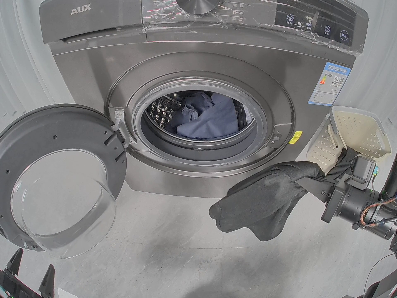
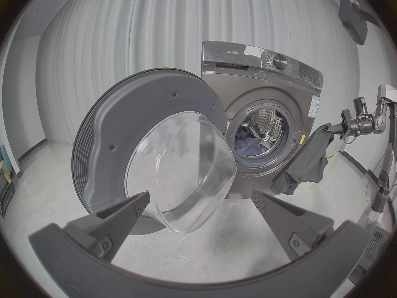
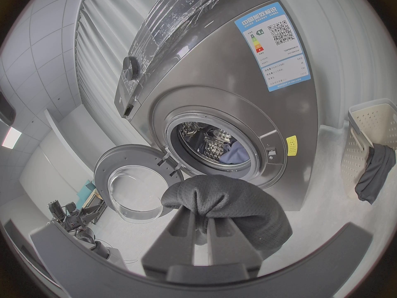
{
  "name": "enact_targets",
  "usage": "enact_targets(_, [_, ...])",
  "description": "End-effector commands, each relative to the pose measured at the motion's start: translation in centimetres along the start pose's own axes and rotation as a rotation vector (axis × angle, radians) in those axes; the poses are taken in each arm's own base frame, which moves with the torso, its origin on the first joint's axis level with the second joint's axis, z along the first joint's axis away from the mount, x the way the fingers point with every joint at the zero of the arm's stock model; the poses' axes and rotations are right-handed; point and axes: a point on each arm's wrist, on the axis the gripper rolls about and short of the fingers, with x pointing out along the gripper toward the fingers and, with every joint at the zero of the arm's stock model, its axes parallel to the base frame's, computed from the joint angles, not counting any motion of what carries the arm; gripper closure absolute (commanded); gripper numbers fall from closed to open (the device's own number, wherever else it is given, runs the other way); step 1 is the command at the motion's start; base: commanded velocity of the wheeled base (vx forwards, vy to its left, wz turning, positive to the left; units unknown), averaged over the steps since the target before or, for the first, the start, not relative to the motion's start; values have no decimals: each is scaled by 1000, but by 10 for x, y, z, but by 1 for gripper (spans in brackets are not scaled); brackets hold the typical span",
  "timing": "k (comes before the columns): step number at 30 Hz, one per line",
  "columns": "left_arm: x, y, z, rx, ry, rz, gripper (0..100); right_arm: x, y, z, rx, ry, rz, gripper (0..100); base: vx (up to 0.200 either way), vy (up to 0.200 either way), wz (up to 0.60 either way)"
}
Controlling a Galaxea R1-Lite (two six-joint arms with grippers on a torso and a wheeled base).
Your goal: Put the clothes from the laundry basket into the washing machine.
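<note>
Hanging from the clenched right hand (image 3: 201,220), a dark garment (image 1: 264,199) is held before the washing machine (image 1: 206,58), below and right of the drum opening.
Blue clothes (image 1: 206,116) are seen inside the drum, and the door (image 1: 62,137) is swung open to the left. The laundry basket (image 1: 364,133) is set beside the machine's right side, with dark cloth (image 3: 374,172) draped over its rim. The left hand (image 2: 199,196) is held released, low near the door.

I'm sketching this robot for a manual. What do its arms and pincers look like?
The left pincer and right pincer are dark grey, each with two tapering wedge fingers. The right wrist is a black cylinder with a braided orange cable looped beside it.
</note>
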Motion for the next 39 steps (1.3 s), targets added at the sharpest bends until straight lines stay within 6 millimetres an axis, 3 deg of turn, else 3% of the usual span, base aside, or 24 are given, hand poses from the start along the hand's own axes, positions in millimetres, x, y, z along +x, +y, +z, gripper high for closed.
enact_targets(1, [0,0,-4,-2,5,1,0,0,0,0,-2,0,-1,100,0,200,0])
enact_targets(19, [0,0,-4,27,2,1,0,6,11,-3,-74,-4,-33,100,0,11,0])
enact_targets(26, [0,0,-4,66,-7,-7,0,28,33,-16,-95,30,6,100,0,0,0])
enact_targets(28, [-5,-1,20,72,-114,-12,0,36,38,-19,-93,9,32,100,0,0,0])
enact_targets(29, [-11,-3,43,71,-190,-22,0,41,41,-19,-91,-13,43,100,0,0,0])
enact_targets(31, [-10,-4,67,81,-195,-106,0,51,46,-20,-85,-49,65,100,0,0,0])
enact_targets(39, [42,-13,79,38,129,-566,0,85,62,-19,-39,-131,94,100,0,0,0])
